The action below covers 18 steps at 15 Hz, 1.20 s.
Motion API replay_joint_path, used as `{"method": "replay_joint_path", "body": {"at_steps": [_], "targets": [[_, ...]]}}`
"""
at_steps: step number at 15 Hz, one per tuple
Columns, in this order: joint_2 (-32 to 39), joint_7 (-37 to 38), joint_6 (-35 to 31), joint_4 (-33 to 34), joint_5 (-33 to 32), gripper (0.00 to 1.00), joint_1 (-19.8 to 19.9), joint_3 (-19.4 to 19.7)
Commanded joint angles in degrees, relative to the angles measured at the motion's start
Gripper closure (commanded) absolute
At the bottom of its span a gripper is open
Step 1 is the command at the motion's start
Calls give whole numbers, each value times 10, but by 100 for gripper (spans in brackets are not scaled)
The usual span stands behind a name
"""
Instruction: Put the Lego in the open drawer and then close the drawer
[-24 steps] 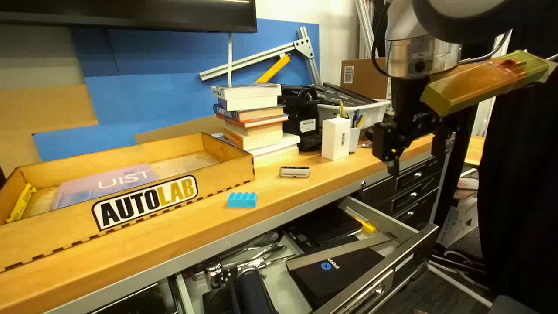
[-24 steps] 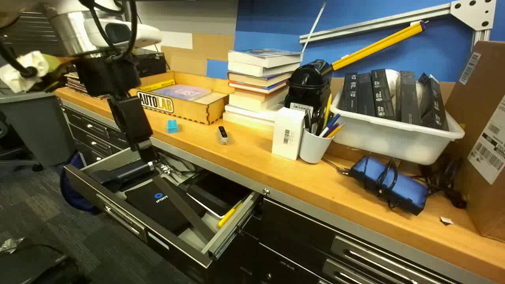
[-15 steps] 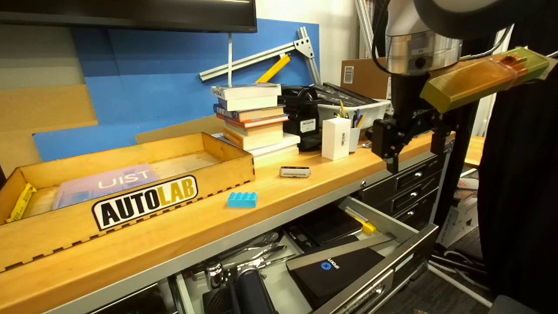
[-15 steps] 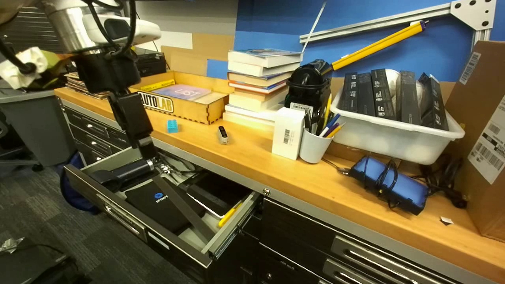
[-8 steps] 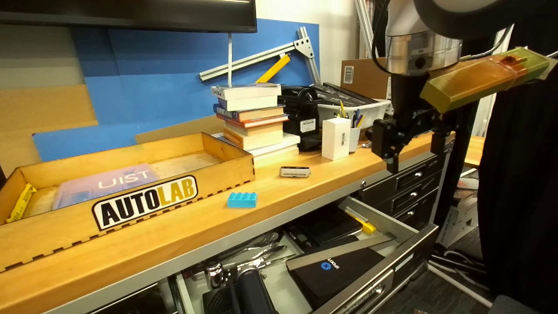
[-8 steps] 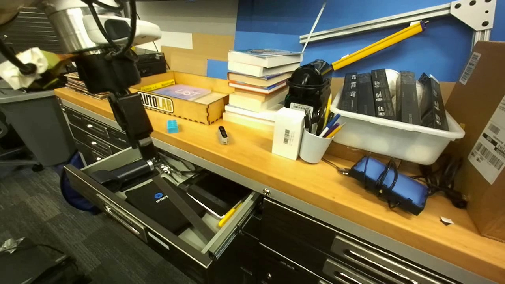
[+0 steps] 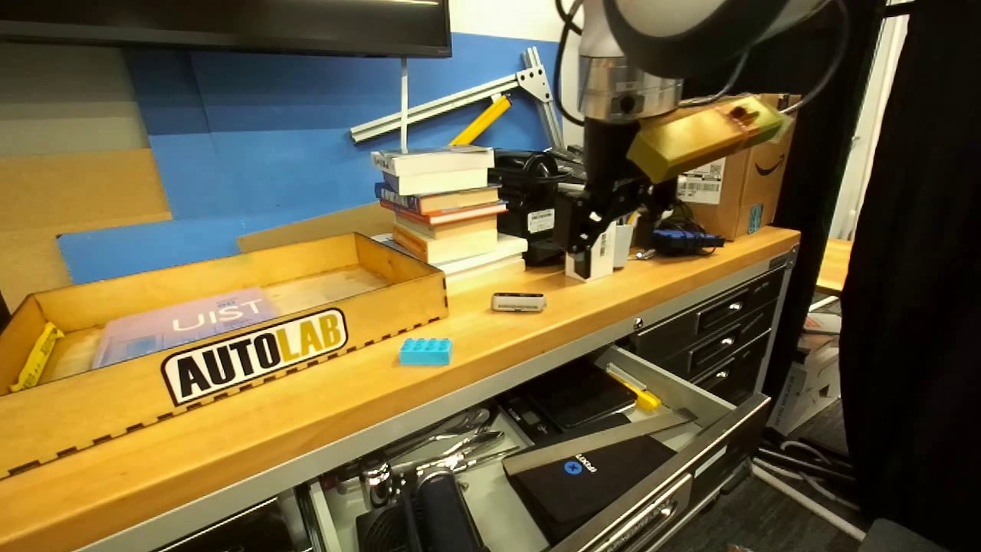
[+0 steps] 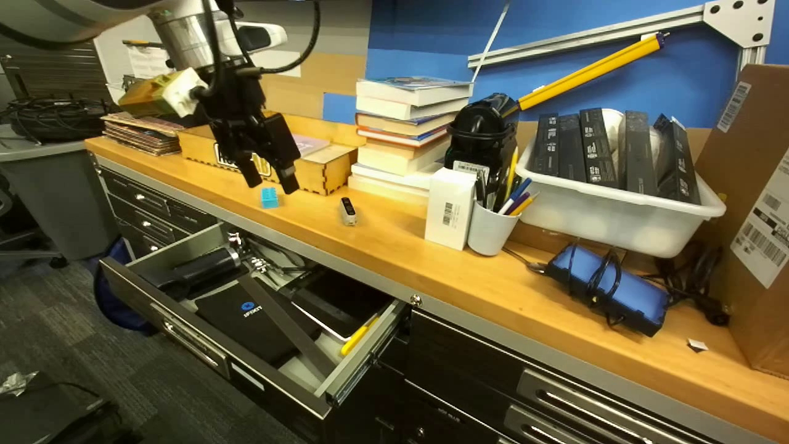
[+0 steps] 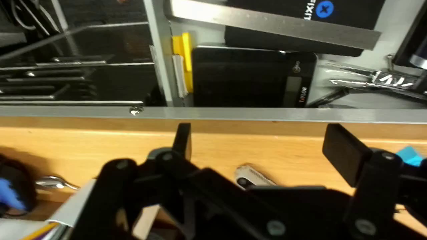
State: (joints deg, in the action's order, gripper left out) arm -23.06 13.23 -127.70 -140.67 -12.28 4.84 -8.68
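Hanging above the light-brown wooden workbench (image 7: pixel 360 383), the black metal gripper (image 9: pixel 262 145) held its two fingers (image 9: pixel 347 155) wide apart, with only open air between them. In the wrist view it filled the lower middle of the frame and hid part of a small white-and-black oblong device (image 9: pixel 252 176) on the workbench. Toward the right edge of that view, the bright cyan-blue studded plastic Lego (image 9: pixel 409 155) showed partly behind a finger; in both exterior views it sat on the workbench, just in front of a shallow light-wood tray (image 7: pixel 398 313) lettered AUTOLAB. At the middle of an exterior view the device lay between the Lego and a white upright carton (image 7: pixel 604 257), which the gripper partly covered. A tall stack of books (image 7: pixel 444 215) rose behind the device.

Below, the wide dark grey metal drawer (image 8: pixel 283 398) stood pulled out, its floor crowded. At the bottom centre of an exterior view, a thick dark cylinder (image 7: pixel 446 510) lay inside it near shiny metal utensils (image 7: pixel 484 442); a flat grey metal strip (image 7: pixel 598 441) ran across a blue-marked black case (image 7: pixel 594 494). At the top of the wrist view, a glossy black scale (image 9: pixel 240 76) marked TAYLOR lay just beside a slim yellow plastic object (image 9: pixel 186 55).
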Motion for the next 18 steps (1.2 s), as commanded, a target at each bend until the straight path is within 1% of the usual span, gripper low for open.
{"method": "replay_joint_path", "body": {"at_steps": [1, 3, 6, 8, 10, 11, 12, 13, 15, 18], "targets": [[132, -75, 6, 120, 47, 0, -53, 13], [182, -118, 23, 169, 79, 0, -77, 12], [248, -185, 43, 231, 119, 0, -100, 7], [289, -208, 66, 265, 132, 0, -110, 0], [319, -209, 81, 290, 117, 0, -118, -4], [329, -205, 78, 296, 104, 0, -122, -4], [338, -196, 70, 298, 79, 0, -128, -3], [347, -168, 54, 298, 41, 0, -135, 2], [365, -170, 49, 308, 15, 0, -139, 3], [390, -172, 39, 323, -3, 0, -142, 3]]}}
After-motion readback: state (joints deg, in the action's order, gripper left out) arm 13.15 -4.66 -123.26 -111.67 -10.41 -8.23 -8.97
